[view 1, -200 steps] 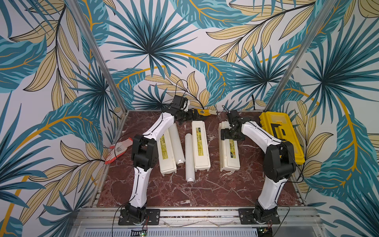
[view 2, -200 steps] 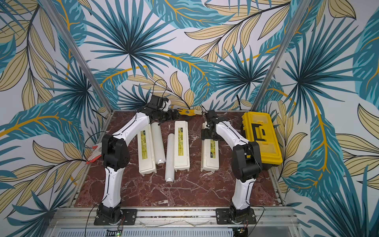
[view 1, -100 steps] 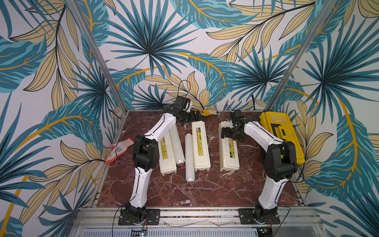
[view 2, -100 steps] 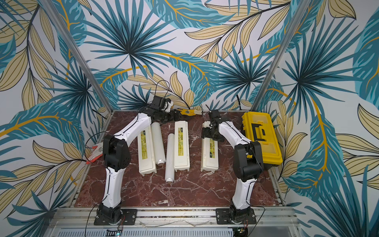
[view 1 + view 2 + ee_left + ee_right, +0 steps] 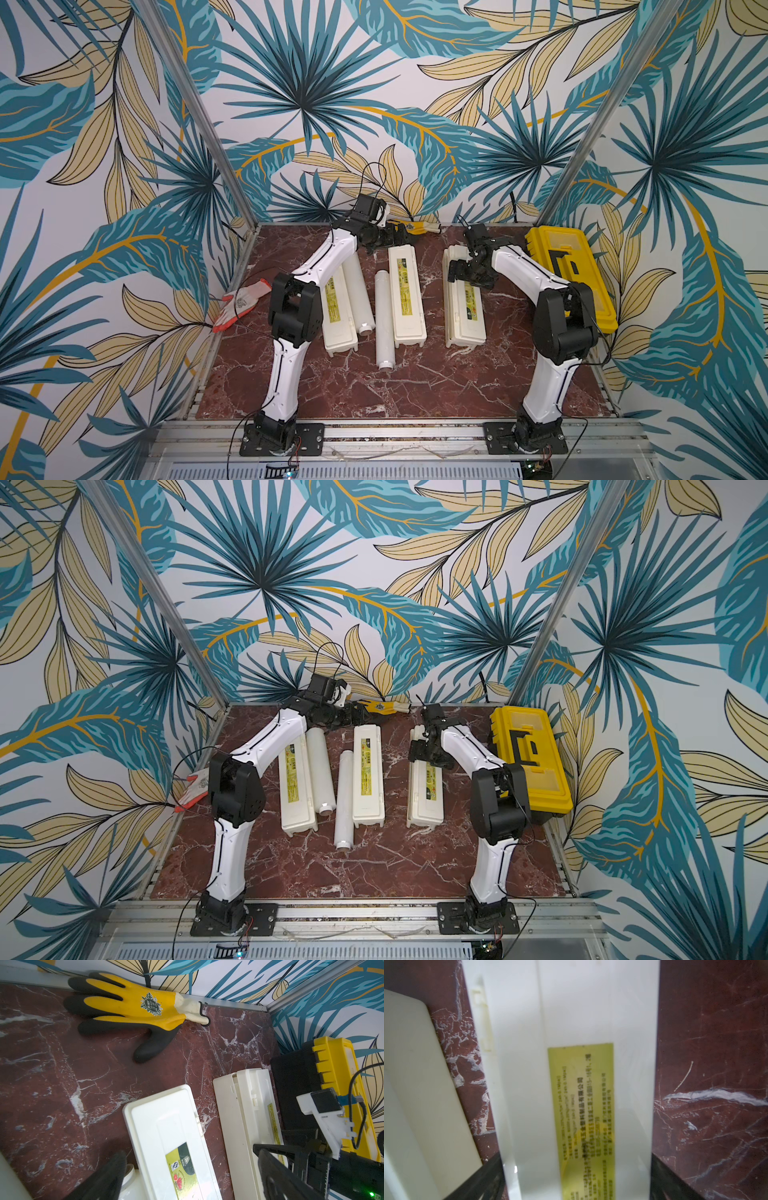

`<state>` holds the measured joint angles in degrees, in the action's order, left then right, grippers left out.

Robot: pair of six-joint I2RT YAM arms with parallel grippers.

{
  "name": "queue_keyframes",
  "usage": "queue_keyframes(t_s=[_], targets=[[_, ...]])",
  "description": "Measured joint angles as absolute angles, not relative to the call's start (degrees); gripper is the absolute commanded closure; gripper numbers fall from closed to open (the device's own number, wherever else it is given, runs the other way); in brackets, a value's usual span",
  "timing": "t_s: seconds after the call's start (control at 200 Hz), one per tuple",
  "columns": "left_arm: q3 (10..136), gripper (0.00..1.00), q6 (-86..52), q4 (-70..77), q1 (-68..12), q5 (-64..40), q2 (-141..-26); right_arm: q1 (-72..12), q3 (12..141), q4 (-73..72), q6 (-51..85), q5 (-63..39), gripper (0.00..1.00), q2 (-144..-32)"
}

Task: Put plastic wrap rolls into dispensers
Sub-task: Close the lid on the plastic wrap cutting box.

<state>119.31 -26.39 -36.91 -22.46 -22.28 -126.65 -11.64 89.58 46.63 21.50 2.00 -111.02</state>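
Cream-white plastic box dispensers [image 5: 407, 299] are lying beside the yellow-black toolbox [image 5: 569, 270], two translucent-white wrap rolls [image 5: 384, 320] waiting unloaded among them. I'm straddling the toolbox-nearest dispenser [image 5: 465, 316] with my right claw [image 5: 470, 275], grip unclear; left claw [image 5: 395, 237] is gaping empty.

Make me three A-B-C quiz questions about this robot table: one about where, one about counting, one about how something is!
1. Where does the yellow-and-black rubber work glove lie?
A) against the leafy back wall
B) at the front edge
C) inside a box

2. How many long cream-white plastic dispenser boxes are there?
A) two
B) three
C) five

3. How is the left gripper?
A) shut on a roll
B) shut on the glove
C) open, holding nothing

Answers:
1 A: it lies along the wall's foot.
2 B: three lie side by side.
3 C: its jaws stand wide apart, gripping nothing.
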Motion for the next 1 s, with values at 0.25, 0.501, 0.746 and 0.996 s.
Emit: queue_keyframes(t_s=[0.25, 0.501, 0.746, 0.996], targets=[[119.31, 0.01, -26.09, -36.91, -21.96, -22.33, -126.65, -12.19, 91.57, 48.95, 21.78, 3.01, 0.12, -111.68], [119.26, 0.0, -25.74, -36.91, -20.93, -23.09, -126.65, -13.54, 96.2, 53.71, 22.61, 4.38, 0.13, -112.05], [118.1, 0.0, -25.04, -36.91, -20.12, -23.83, -126.65, -15.16, 97.73, 55.86, 23.18, 6.28, 0.14, -113.45], [116.86, 0.0, -24.86, -37.12, -19.7, -24.51, -126.65, -16.21, 99.35, 58.37, 22.26, 10.13, 0.13, -115.44]])
